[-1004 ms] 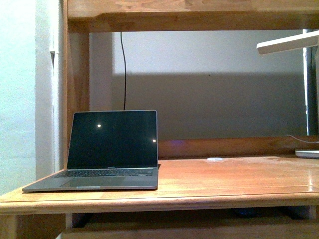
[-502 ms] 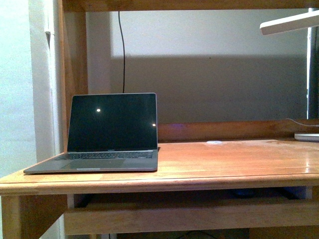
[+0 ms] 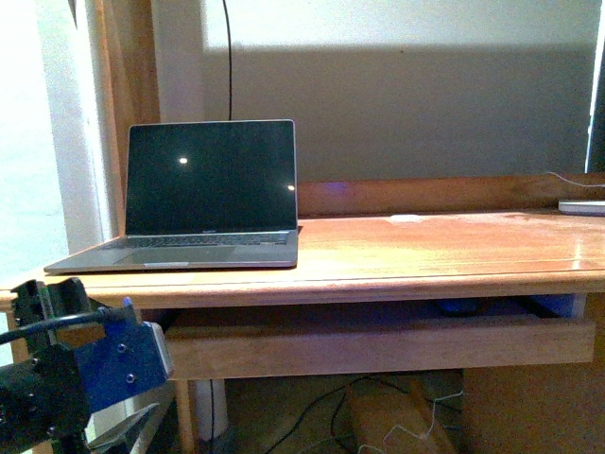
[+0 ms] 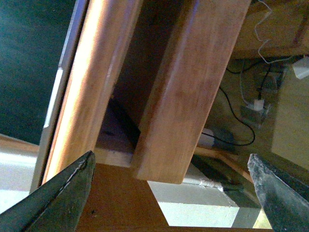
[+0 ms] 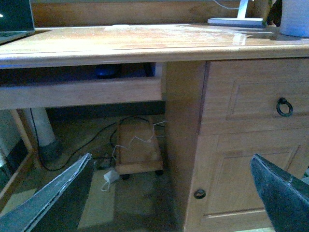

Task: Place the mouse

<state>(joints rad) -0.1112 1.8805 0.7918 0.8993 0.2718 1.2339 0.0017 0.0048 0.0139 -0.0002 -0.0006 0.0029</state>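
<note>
Low down and left of the laptop [image 3: 210,199], the left arm [image 3: 99,364] is showing its black and blue housing in front of the desk [image 3: 444,260]. Its wrist camera is looking up at the wood just under the laptop's edge. The left gripper [image 4: 170,157] is holding its two dark fingers [image 4: 63,193] spread wide, with nothing between them, before the front board of the pull-out tray [image 4: 188,92].

The laptop is standing open at the left end of the desktop, its screen dark and catching a small spot of light. A line of lettering is sitting under the screen, too small to read. A black cable [image 3: 229,57] is running up the wall behind the laptop.

To the right of the laptop, a small white disc [image 3: 406,218] is lying on the desktop near the back rail. Below and right of the laptop, the mouse [image 5: 106,71] is lying inside the tray under the desktop. It is showing only as a dark, bluish dome above the front board.

Far right of the laptop, a white lamp base [image 3: 582,206] is sitting at the desk's other end. The right gripper [image 5: 171,157] is hanging open and empty, facing a drawer with a ring handle [image 5: 284,107] and a door with a round knob [image 5: 199,194].
</note>
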